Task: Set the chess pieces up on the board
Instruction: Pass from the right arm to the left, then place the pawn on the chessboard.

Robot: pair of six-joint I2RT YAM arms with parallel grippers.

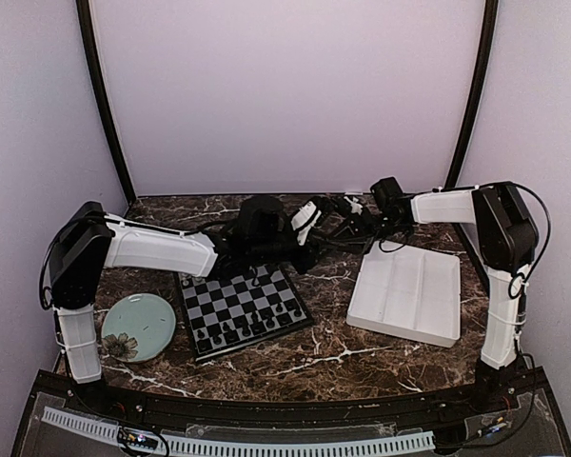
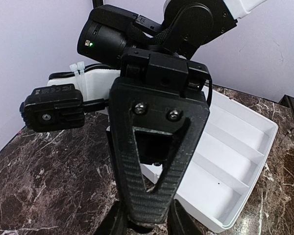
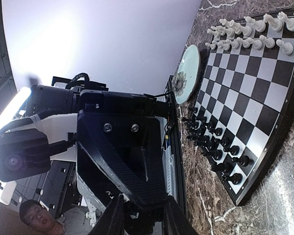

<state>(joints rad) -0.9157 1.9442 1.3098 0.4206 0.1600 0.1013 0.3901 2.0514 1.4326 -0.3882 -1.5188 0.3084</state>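
The board (image 1: pixel 238 296) lies left of centre, near the left arm. Black chess pieces (image 1: pixel 252 326) fill its near rows. In the right wrist view the board (image 3: pixel 255 83) shows black chess pieces (image 3: pixel 210 142) in two rows on one side and white chess pieces (image 3: pixel 250 32) in two rows on the other. Both arms meet above the back of the table, behind the board. My left gripper (image 1: pixel 324 212) (image 2: pixel 147 226) has a finger of the right gripper between its jaws. My right gripper (image 1: pixel 340 220) (image 3: pixel 143 221) has a left finger between its own. The fingertips are hidden, and no piece shows in either.
A white compartment tray (image 1: pixel 409 290) (image 2: pixel 245 142) lies on the right of the marble table, under the right arm. A round pale-green plate (image 1: pixel 138 327) (image 3: pixel 182 78) sits left of the board. Black frame posts and pale walls close off the back and sides.
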